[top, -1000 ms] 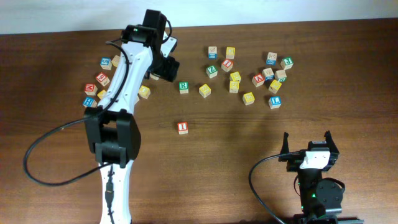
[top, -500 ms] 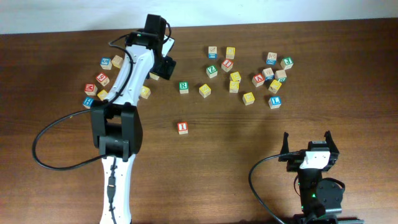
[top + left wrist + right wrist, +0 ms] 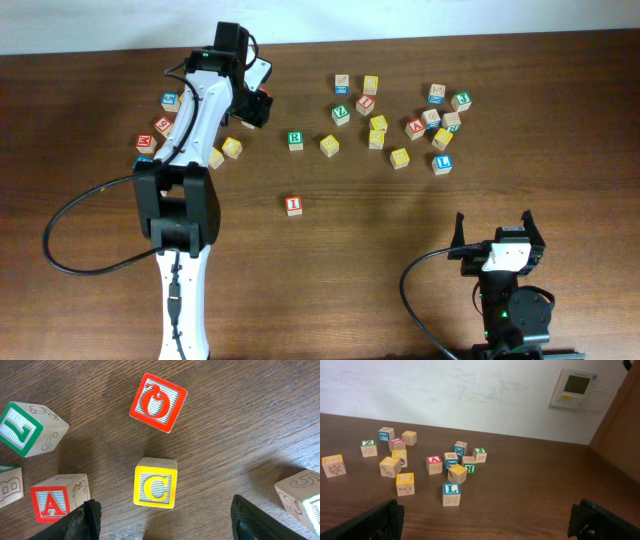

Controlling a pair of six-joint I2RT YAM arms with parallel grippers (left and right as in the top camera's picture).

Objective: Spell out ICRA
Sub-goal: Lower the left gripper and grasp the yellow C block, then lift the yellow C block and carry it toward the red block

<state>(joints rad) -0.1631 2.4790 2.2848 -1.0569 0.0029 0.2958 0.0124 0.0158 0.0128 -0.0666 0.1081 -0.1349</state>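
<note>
The red I cube (image 3: pixel 293 204) lies alone at mid-table. The green R cube (image 3: pixel 295 140) sits behind it. The yellow C cube (image 3: pixel 155 483) lies face up just ahead of my left gripper (image 3: pixel 170 529), centred between its spread fingers and apart from them. A red A cube (image 3: pixel 60 504) lies beside the left finger (image 3: pixel 90 521). Another red A cube (image 3: pixel 415 128) sits in the right cluster and shows in the right wrist view (image 3: pixel 434 463). My left gripper (image 3: pixel 250 108) is open and empty at the far left. My right gripper (image 3: pixel 497 232) is open and empty near the front edge (image 3: pixel 492 525).
A red O cube (image 3: pixel 158 395) and a green-faced cube (image 3: pixel 27 429) lie beyond the C. A cube with a 5 (image 3: pixel 302 497) sits at the right. Several more cubes are scattered at the back right, among them a blue L cube (image 3: pixel 451 493).
My left arm has swung its wrist and gripper leftward over the far-left cubes. The right arm and the cubes have not moved.
</note>
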